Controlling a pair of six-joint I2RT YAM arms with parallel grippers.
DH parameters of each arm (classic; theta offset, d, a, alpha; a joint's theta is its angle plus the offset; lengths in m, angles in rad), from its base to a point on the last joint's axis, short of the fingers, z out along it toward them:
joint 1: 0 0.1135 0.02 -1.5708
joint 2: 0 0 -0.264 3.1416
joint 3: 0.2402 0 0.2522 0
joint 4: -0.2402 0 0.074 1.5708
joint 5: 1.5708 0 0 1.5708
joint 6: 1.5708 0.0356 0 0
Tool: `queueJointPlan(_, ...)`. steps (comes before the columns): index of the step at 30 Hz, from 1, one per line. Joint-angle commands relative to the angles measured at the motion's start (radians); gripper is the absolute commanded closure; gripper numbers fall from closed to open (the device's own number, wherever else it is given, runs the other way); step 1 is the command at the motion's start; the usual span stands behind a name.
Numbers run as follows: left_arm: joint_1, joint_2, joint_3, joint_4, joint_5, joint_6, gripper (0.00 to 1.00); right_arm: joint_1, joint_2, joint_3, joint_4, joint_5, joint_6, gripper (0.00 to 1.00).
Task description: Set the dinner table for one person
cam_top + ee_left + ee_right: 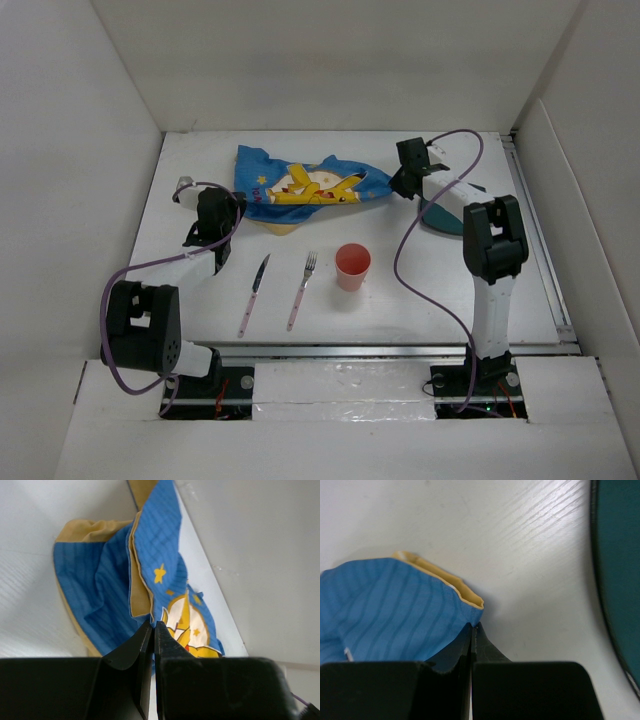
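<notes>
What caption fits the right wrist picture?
Right gripper shut on a corner of the blue cloth, teal plate alongside.

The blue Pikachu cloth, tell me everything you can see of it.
The blue Pikachu cloth is a soft, finely ribbed blue fabric with a tan-yellow backing and edge, printed with yellow stars and a Pikachu. It sits bunched and folded, not spread flat, at the far middle of the white table. The left gripper has its fingers shut on its left edge, and the right gripper pinches its right corner. The teal plate lies to its right, not touching it.
</notes>
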Motion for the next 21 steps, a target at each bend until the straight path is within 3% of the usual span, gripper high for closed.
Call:
queueJointPlan(1,-0.002,-0.132,0.091,0.019,-0.027,0.037,1.00,0.008,-0.223,-0.045,0.109,0.111,-0.149,1.00)
queueJointPlan(7,0.036,-0.244,0.290,-0.074,0.022,0.097,1.00,0.008,-0.612,-0.122,0.146,0.158,-0.315,1.00)
queueJointPlan(12,0.036,-0.359,0.454,-0.141,0.072,0.160,1.00,-0.001,-0.910,-0.084,0.100,0.141,-0.428,1.00)
queueJointPlan(21,0.036,-0.415,0.438,-0.134,0.102,0.162,1.00,-0.021,-0.968,-0.007,0.049,0.058,-0.458,1.00)
